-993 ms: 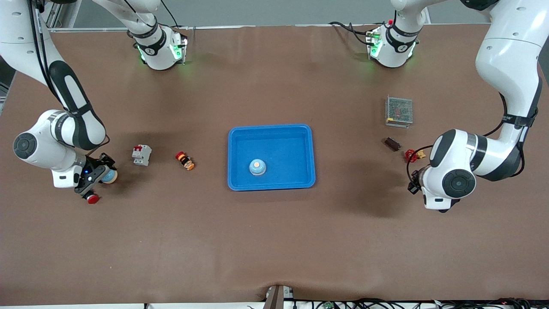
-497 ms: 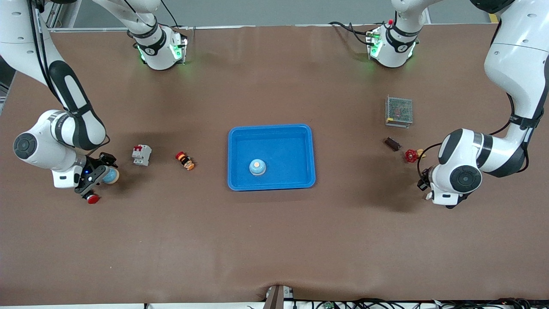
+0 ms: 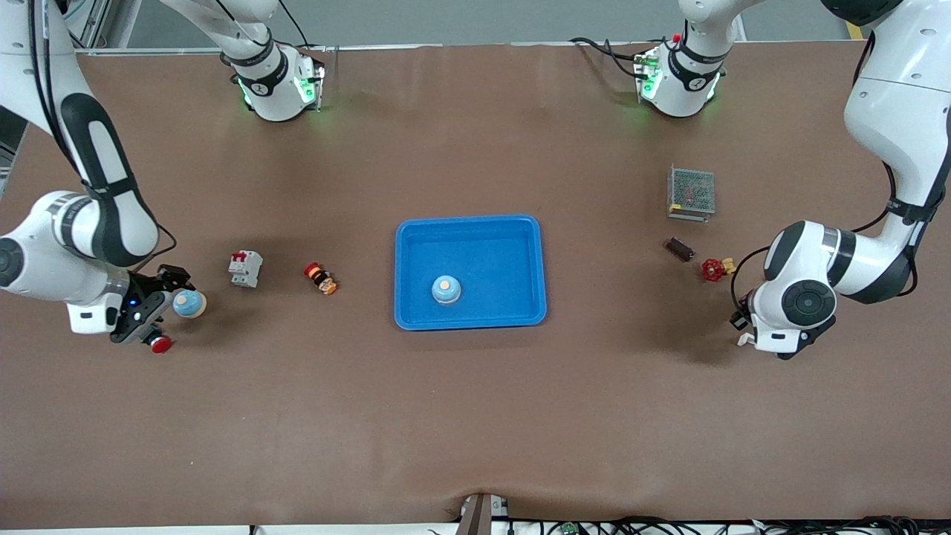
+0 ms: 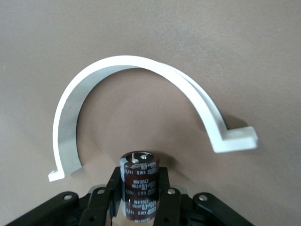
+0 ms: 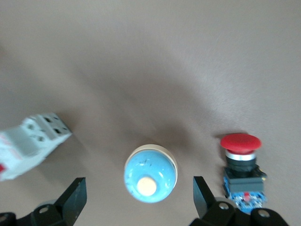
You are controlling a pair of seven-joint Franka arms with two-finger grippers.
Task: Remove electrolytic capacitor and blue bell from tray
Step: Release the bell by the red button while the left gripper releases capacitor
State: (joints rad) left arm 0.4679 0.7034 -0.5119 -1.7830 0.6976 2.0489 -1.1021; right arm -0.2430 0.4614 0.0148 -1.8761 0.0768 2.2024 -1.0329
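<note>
Bells: one [image 3: 189, 303] sits on the surface between the right hand's [image 5: 139, 200] released fingers, red button [image 3: 160, 343] beside; another [image 3: 446, 289] in the tray [image 3: 470, 221]. Left hand [image 4: 139, 200] grasps the capacitor [image 4: 139, 182] over a white clamp [image 4: 141, 63].

The blue tray [image 3: 470, 225] at the table's [image 3: 475, 416] middle holds one bell [image 3: 446, 289] near its front-camera wall; the rest of its floor is bare. Toward the right arm's end, a second bell [image 3: 189, 303] sits between the spread fingers of the right gripper [image 5: 138, 200], crowded by a red push button [image 3: 159, 343] and a circuit breaker [image 3: 245, 268]. The left gripper [image 4: 139, 197], clamping a capacitor [image 4: 139, 181], hangs over a white curved bracket [image 4: 141, 66].
</note>
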